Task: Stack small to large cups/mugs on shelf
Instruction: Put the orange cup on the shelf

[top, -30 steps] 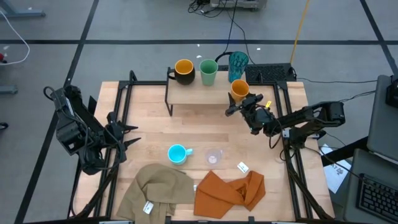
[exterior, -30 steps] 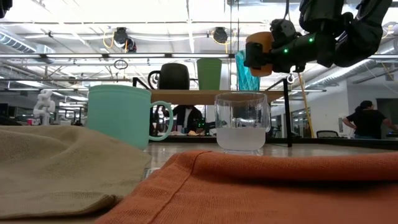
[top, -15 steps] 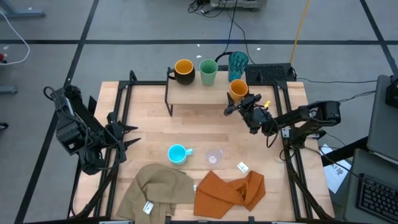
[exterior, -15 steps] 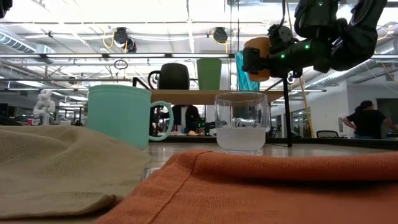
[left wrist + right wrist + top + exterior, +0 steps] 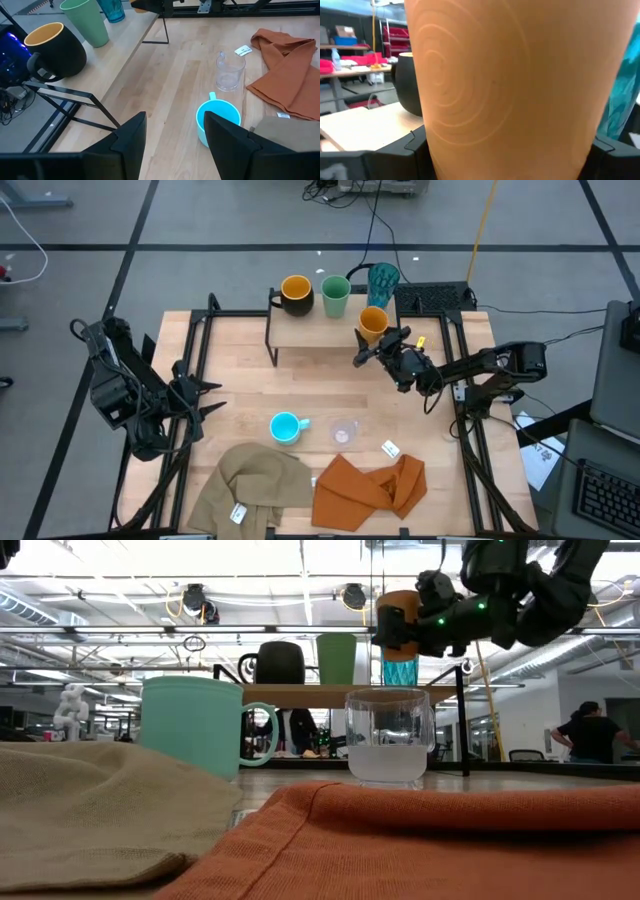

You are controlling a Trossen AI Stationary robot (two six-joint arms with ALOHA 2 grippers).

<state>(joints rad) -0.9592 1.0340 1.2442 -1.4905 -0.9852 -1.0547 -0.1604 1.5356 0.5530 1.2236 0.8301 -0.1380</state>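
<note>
On the shelf point(image 5: 310, 335) at the table's far middle stand a black mug point(image 5: 295, 295), a green cup point(image 5: 335, 296) and a teal tumbler point(image 5: 383, 280). My right gripper point(image 5: 378, 345) is shut on a small orange cup point(image 5: 372, 322), held over the shelf's right end, just in front of the tumbler. A light blue mug point(image 5: 286, 427) and a small clear cup point(image 5: 344, 432) stand on the tabletop. My left gripper point(image 5: 205, 395) waits open at the table's left edge, with nothing between its fingers. My right gripper pinches the orange cup's side wall point(image 5: 520, 100) between its two fingers point(image 5: 395, 155), which stand on opposite sides of the cup. The fingers come about level from the table's right side. The cup point(image 5: 400, 615) is upright and lifted clear above the shelf top.
A tan cloth point(image 5: 255, 485) and an orange cloth point(image 5: 370, 485) lie at the table's near edge, with a small white tag point(image 5: 390, 448) beside them. Black frame rails point(image 5: 195, 340) run along the table's left and right sides.
My right gripper has carried the orange cup a little toward the table's left edge, staying above the shelf's right end. The cup has stayed upright and clear of the shelf.
</note>
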